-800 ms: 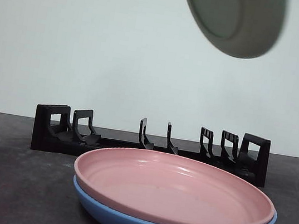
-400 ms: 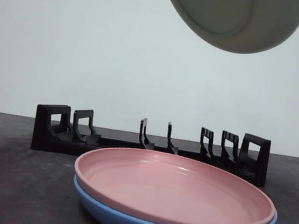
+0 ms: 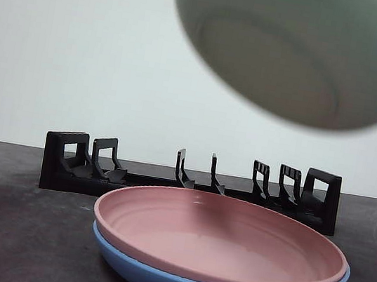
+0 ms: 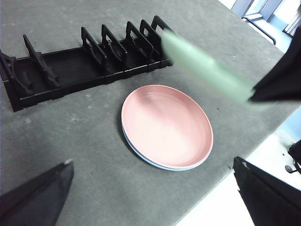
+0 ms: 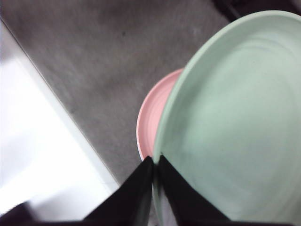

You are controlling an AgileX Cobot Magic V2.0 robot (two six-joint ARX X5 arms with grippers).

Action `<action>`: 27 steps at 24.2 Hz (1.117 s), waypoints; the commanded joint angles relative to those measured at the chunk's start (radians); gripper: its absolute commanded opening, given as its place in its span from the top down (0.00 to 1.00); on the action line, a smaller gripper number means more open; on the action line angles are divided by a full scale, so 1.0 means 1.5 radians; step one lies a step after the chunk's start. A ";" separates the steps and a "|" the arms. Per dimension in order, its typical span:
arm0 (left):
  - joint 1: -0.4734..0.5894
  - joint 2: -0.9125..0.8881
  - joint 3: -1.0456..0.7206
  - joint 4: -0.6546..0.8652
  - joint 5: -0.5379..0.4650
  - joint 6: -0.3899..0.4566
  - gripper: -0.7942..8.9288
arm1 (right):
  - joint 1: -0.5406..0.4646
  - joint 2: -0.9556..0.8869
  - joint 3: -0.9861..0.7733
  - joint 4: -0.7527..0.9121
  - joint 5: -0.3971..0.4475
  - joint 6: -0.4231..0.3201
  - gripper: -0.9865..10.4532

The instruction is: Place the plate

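One green plate (image 3: pixel 294 54) hung tilted above the pink plate (image 3: pixel 220 234) and black rack (image 3: pixel 190 180), its rim pinched by my right end effector (image 5: pixel 154 162); I judged it needed lowering flat onto the pink plate.

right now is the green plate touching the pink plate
Apart. The front view shows the green plate held in the air, bare wall between it and the pink plate.
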 commanded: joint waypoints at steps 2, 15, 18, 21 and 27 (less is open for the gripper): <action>-0.003 0.001 0.010 0.006 -0.001 0.009 0.37 | 0.032 0.027 -0.046 0.036 0.046 0.021 0.91; -0.003 0.001 0.010 0.006 -0.001 0.009 0.37 | 0.050 0.211 -0.063 0.117 0.104 0.016 0.91; -0.003 0.001 0.010 0.006 -0.001 0.009 0.37 | 0.050 0.247 -0.063 0.127 0.111 0.018 0.91; -0.003 0.001 0.010 0.006 -0.001 0.009 0.37 | 0.050 0.273 -0.063 0.128 0.111 0.026 0.91; -0.003 0.001 0.010 0.006 -0.001 0.009 0.37 | 0.051 0.285 -0.063 0.127 0.119 0.044 0.84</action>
